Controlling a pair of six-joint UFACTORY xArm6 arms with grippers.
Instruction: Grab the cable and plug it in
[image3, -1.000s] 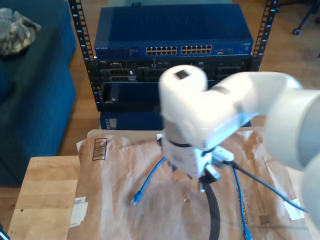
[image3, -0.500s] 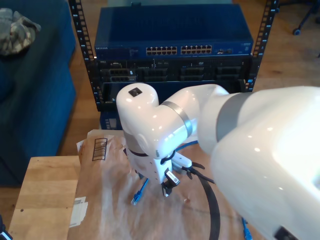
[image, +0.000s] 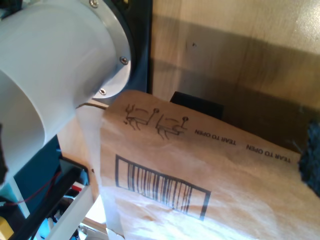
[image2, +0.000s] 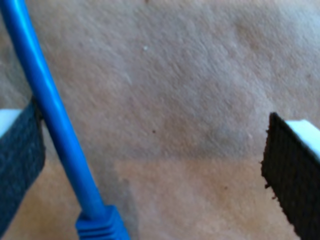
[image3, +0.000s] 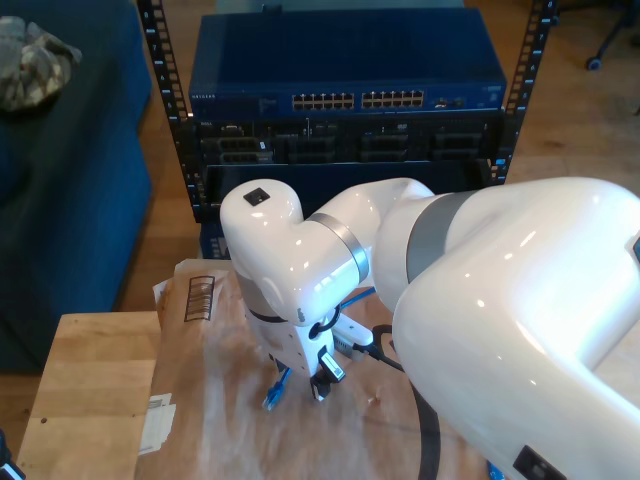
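Observation:
The blue cable (image2: 55, 125) lies on brown paper and runs between the pads of my second gripper (image2: 155, 167), close against one black pad (image2: 17, 165). The other pad (image2: 295, 172) stands far off, so the gripper is open around the cable just above its blue plug boot (image2: 100, 227). In the exterior view the big white arm holds my second gripper (image3: 312, 385) low over the paper, at the cable's end (image3: 272, 397) toward the exterior view's left. A dark textured pad (image: 312, 160) shows at the edge of the first wrist view; how the first gripper's jaws stand is hidden.
A rack with a blue network switch (image3: 345, 100) and its rows of ports stands behind the table. Brown packing paper (image3: 205, 400) with a barcode (image: 160, 187) covers the wooden table (image3: 95, 380). A thick black cable (image3: 430, 430) trails from the arm. A blue sofa (image3: 60, 200) is at the exterior view's left.
The white arm has swung toward the exterior view's left and come down over the cable's end there.

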